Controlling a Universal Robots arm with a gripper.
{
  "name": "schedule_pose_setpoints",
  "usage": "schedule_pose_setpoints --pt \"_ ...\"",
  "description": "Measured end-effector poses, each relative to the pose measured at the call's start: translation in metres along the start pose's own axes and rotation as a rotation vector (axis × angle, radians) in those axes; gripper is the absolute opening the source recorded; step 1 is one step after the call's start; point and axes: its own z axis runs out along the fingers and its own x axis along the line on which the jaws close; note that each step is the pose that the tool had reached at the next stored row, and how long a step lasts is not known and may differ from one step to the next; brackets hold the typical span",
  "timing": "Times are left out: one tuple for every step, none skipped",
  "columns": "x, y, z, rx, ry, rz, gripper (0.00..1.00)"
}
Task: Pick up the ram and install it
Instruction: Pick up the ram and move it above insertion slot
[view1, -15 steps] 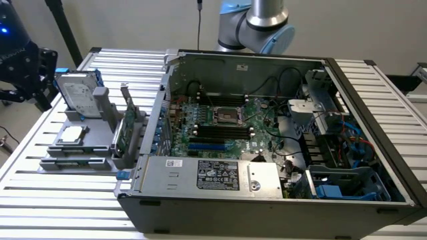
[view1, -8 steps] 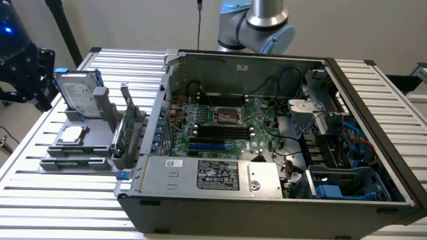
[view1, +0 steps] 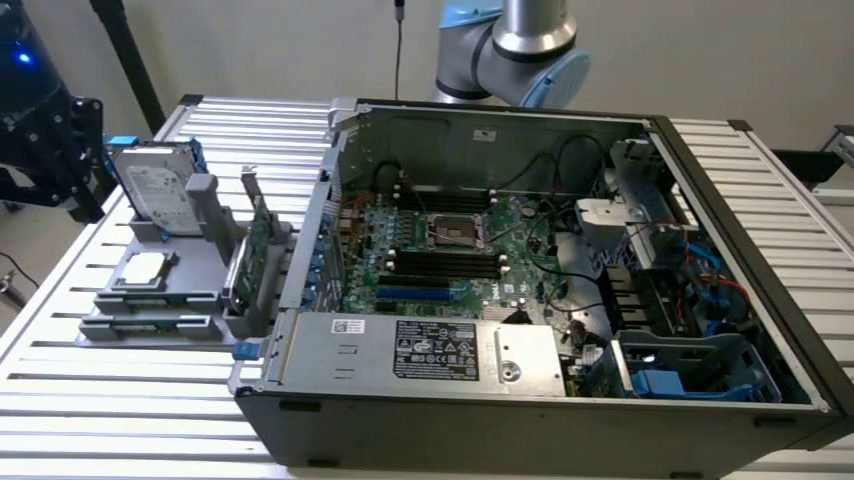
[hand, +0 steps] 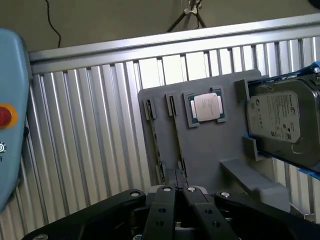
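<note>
While the gripper (hand: 176, 180) hovers, jaws pressed together, over the gray holder (hand: 210, 150), a processor chip (hand: 206, 107) fills its recess and a hard drive (hand: 282, 122) stands at its edge.

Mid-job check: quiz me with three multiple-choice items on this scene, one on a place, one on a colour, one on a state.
1. The square silver processor chip lies: A in a red bowl; B on the grey fixture plate; C on a wooden shelf.
2. The silver hard drive has rails coloured: A red; B yellow; C blue.
3. The black end effector is: A shut; B wide open; C clamped on the hard drive.
Key: 1B, it sits in the plate's recess; 2C, blue strips edge the drive; 3A, its fingertips meet.
</note>
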Motion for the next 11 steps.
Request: schedule_pose_setpoints --pt "0.0000 0.0000 0.0002 -0.0001 0.0002 -0.018 0.11" --pt "-0.0001 0.0001 0.0003 -0.0003 0.0005 -0.036 0.11" --pt "-0.0001 0.0001 0.0004 -0.0004 0.0008 -0.054 0.11" --pt "-0.0001 0.0001 0.0006 -0.0005 0.0010 -0.072 0.11" --pt "0.0000 0.0001 0.0008 -0.0007 0.0013 -0.090 0.11" --pt "0.0000 0.0000 0.0009 -0.0008 0.0015 -0.108 0.11" --pt "0.0000 0.0000 0.0011 -0.0010 0.0018 -0.127 0.11" --pt "0.0000 0.0000 0.0012 -0.0011 0.0020 -0.142 0.11" --pt "0.0000 0.0000 0.0011 -0.0012 0.0021 -0.146 0.11" --pt "0.0000 -0.0001 0.0013 -0.0010 0.0020 -0.148 0.11" --pt "0.0000 -0.0004 0.0015 -0.0007 0.0018 -0.148 0.12"
